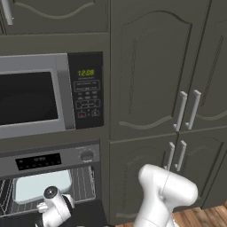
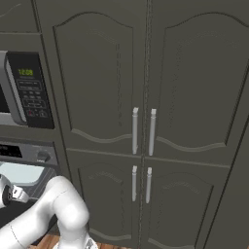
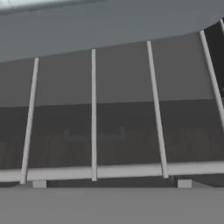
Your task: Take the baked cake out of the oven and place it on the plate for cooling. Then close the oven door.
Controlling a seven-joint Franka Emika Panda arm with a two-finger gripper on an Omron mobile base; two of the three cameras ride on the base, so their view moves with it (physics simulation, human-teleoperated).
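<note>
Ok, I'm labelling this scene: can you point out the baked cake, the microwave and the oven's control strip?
baked cake (image 1: 40,185): left base view, on its pale flat top.
microwave (image 1: 26,96): left base view, on its dark window door.
oven control strip (image 1: 66,157): left base view, on the silver panel between display and knob.

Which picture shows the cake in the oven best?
The left base view: the baked cake lies whole on the rack inside the oven. The right base view catches just a pale corner; the hand view sees its near edge up close.
</note>
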